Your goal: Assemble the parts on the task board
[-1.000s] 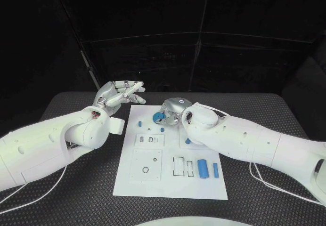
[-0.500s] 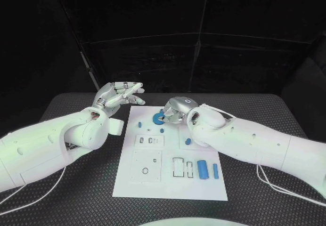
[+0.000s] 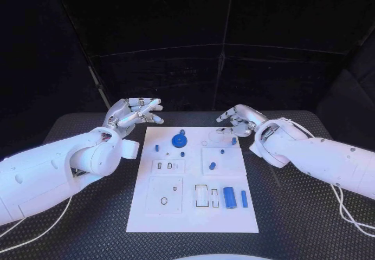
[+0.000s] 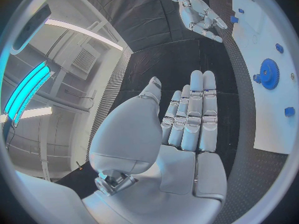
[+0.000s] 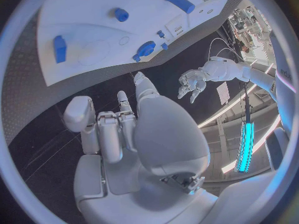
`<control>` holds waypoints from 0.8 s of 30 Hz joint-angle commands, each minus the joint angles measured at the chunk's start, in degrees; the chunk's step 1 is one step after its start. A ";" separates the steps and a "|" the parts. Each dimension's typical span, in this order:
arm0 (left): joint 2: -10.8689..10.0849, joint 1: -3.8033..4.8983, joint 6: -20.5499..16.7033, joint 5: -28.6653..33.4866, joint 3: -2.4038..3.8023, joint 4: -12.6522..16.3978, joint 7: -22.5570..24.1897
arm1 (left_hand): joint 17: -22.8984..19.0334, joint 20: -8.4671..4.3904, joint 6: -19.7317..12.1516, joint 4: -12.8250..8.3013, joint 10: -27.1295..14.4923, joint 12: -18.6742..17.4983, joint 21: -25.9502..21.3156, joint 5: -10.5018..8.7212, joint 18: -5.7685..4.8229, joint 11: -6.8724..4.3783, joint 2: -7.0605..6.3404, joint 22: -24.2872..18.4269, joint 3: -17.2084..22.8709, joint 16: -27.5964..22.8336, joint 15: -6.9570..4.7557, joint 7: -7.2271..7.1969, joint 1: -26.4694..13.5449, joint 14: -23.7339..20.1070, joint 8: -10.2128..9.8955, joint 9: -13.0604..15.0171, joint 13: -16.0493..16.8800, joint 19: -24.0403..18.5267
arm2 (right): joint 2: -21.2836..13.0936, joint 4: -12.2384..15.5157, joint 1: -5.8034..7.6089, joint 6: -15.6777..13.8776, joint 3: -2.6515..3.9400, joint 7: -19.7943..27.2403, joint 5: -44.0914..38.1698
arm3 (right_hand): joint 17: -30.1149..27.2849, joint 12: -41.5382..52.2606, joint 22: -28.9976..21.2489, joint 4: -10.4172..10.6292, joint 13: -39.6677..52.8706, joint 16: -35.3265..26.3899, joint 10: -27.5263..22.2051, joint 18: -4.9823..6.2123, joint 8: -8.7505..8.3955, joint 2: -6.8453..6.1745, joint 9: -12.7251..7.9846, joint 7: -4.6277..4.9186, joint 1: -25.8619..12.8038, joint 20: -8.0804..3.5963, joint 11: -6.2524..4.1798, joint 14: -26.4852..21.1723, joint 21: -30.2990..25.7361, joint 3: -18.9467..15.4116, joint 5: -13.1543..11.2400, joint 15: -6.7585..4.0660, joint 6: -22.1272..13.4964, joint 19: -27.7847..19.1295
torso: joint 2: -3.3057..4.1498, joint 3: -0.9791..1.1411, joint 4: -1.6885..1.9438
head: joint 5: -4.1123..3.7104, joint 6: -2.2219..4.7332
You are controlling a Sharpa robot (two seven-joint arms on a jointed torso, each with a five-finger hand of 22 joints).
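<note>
I see the white board (image 3: 192, 181) lying in the middle of the desk (image 3: 297, 216), running from the centre of the frame down toward the bottom. The left robot hand (image 3: 134, 114) hovers off the board's upper left corner, fingers straight and close together, holding nothing; I read that as parked clear so it doesn't shade the work. The right robot hand (image 3: 238, 120) hangs over the board's upper right corner, fingers apart, and I see nothing in it, though its fingertips sit close to the board edge and I can't be sure they aren't brushing it.

The blue gear (image 3: 180, 140) sits near the top centre of the board, apparently seated on its post. Small blue pegs (image 3: 222, 152) dot the upper half. In the lower right of the board a thick blue cylinder (image 3: 230, 197) and a thinner blue bar (image 3: 244, 199) lie beside empty outlined slots (image 3: 201, 195), so I judge those are among the pieces waiting to be fitted. The next reach would call for the right robot hand to come down toward the small blue piece at the board's upper right corner.
</note>
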 commanded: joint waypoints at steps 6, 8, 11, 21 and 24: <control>0.54 0.06 1.52 0.03 0.05 -0.33 0.21 | 0.50 0.23 1.25 -0.27 1.49 -0.24 -0.37 -0.04 0.70 -0.09 0.62 -0.33 -0.37 -1.27 0.02 -0.21 0.32 -0.96 -0.17 0.08 0.14 -0.75 | -3.17 -1.41 -0.23 4.29 0.11 9.26 8.13 | 9.35 -0.69 -0.82 -2.43 8.53 -0.42 1.51 0.13 0.01 -0.28 -0.09 0.16 2.52 -0.17 -0.36 4.74 -0.68 -0.12 -0.48 -0.29 0.22 -0.70 | -0.11 0.25 -0.28 | -0.50 0.29; 0.66 0.06 1.70 0.03 0.05 -0.46 0.19 | 0.60 0.27 1.63 -0.34 1.97 -0.21 -0.61 -0.04 0.69 -0.18 0.72 -0.47 -0.43 -1.83 0.04 -0.34 0.42 -1.33 -0.14 0.10 0.18 -1.09 | -3.37 -2.23 -0.39 4.66 0.10 9.46 7.71 | 9.26 -0.79 -0.99 -2.63 8.43 -0.46 1.43 0.16 -0.10 -0.33 -0.14 0.22 2.62 -0.14 -0.30 4.72 -0.76 -0.21 -0.49 -0.25 -0.05 -0.81 | -0.13 0.18 -0.23 | -0.66 0.30; 0.79 0.05 1.93 0.03 0.05 -0.59 0.18 | 0.67 0.35 1.98 -0.45 2.40 -0.27 -1.01 -0.04 0.67 -0.22 0.81 -0.69 -0.51 -2.63 0.12 -0.42 0.56 -1.85 -0.16 0.09 0.19 -1.63 | -3.42 -3.15 -0.63 5.14 0.10 9.46 6.95 | 9.15 -0.95 -1.23 -2.78 8.26 -0.49 1.29 0.20 -0.19 -0.38 -0.20 0.33 2.63 -0.11 -0.21 4.70 -0.88 -0.35 -0.50 -0.18 -0.40 -0.97 | -0.10 0.06 -0.16 | -0.78 0.23; 0.97 -0.01 2.73 -0.01 0.04 -1.16 -0.02 | -0.15 1.33 2.86 -1.05 3.45 -1.22 -4.38 -0.04 0.66 -0.02 1.23 -2.62 -0.88 -6.95 0.89 -0.39 1.26 -3.68 -0.78 0.00 0.06 -5.62 | -3.16 -5.71 -1.93 6.72 0.10 8.69 4.42 | 9.07 -1.24 -1.54 -3.09 7.94 -0.54 1.02 0.24 -0.25 -0.54 -0.27 0.69 2.46 0.06 0.09 4.68 -1.05 -0.83 -0.42 0.05 -1.33 -1.19 | -0.07 -0.02 -0.23 | -0.86 -0.04; 1.01 -0.01 2.91 -0.04 0.04 -1.26 -0.04 | -0.85 1.95 3.01 -1.19 3.61 -1.63 -6.52 -0.05 0.78 0.08 1.39 -3.90 -1.02 -8.28 1.23 -0.37 1.41 -3.81 -1.06 0.00 0.03 -7.73 | -2.96 -6.15 -2.19 6.99 0.10 8.44 4.00 | 9.08 -1.24 -1.54 -3.09 7.94 -0.54 1.02 0.24 -0.24 -0.54 -0.26 0.69 2.46 0.06 0.10 4.68 -1.05 -0.83 -0.42 0.05 -1.33 -1.19 | -0.09 0.01 -0.28 | -0.95 -0.16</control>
